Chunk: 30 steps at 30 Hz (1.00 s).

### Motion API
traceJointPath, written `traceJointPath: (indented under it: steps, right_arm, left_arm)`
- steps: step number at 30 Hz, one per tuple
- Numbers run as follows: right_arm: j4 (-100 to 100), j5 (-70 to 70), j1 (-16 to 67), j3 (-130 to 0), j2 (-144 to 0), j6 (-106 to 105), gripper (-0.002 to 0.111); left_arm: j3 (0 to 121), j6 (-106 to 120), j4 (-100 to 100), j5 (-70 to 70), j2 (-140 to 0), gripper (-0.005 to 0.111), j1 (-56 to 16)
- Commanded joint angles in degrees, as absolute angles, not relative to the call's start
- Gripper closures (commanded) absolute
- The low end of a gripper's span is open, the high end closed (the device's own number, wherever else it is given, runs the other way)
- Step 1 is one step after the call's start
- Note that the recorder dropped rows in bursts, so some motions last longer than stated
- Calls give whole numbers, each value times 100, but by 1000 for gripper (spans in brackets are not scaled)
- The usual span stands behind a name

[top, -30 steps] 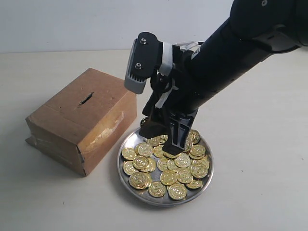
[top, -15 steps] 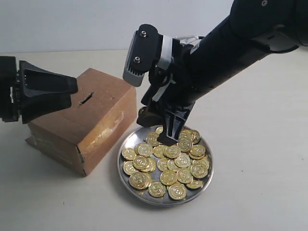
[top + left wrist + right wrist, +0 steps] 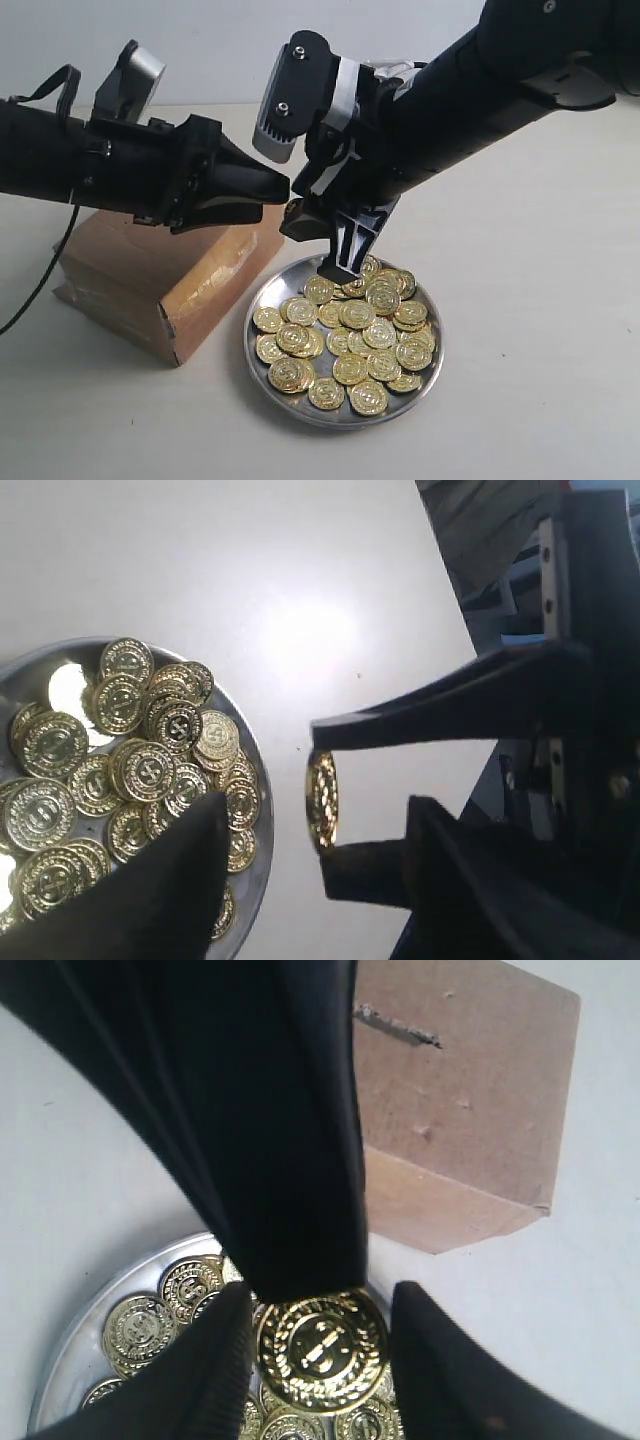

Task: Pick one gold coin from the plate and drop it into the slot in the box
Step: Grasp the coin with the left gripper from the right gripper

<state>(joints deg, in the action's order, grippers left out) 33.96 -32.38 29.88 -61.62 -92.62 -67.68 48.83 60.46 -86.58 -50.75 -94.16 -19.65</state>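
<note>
Jaws of the right gripper (image 3: 318,248) pinch one gold coin (image 3: 322,1350) by its rim above the plate (image 3: 280,288), at its eleven o'clock edge. The left gripper (image 3: 280,185) holds its jaws apart beside the coin.

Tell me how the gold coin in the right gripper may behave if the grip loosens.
The gold coin looks thin, smooth and shiny, so it would probably slip. The right gripper pinches only its rim, so it may swivel. Being round, it could roll once dropped.
</note>
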Motion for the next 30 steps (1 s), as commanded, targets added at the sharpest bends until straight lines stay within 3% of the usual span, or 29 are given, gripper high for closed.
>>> traceJointPath:
  steps: [1,18,20,22,28,30]
  right_arm:
    - [3391,-3158,2995,-6170,-9214,-6772,93]
    - [3391,-3135,2995,-6170,-9214,-6758,93]
    - [3391,-3135,2995,-6170,-9214,-6758,93]
    - [3391,-3135,2995,-6170,-9214,-6758,93]
    - [3391,-3135,2995,-6170,-9214,-6758,93]
    - [3391,-3135,2995,-6170,-9214,-6746,93]
  left_arm:
    - [5171,5798,-8633,-5064,-9635,55,-2011]
    - [5399,5616,-8505,-5053,-9856,56,-2339]
    - [5399,5550,-8458,-5053,-9856,62,-2339]
    - [5399,5550,-8458,-5053,-9856,75,-2339]
    - [5399,5550,-8458,-5063,-9856,76,-2339]
    - [5399,5550,-8458,-5063,-9856,87,-2339]
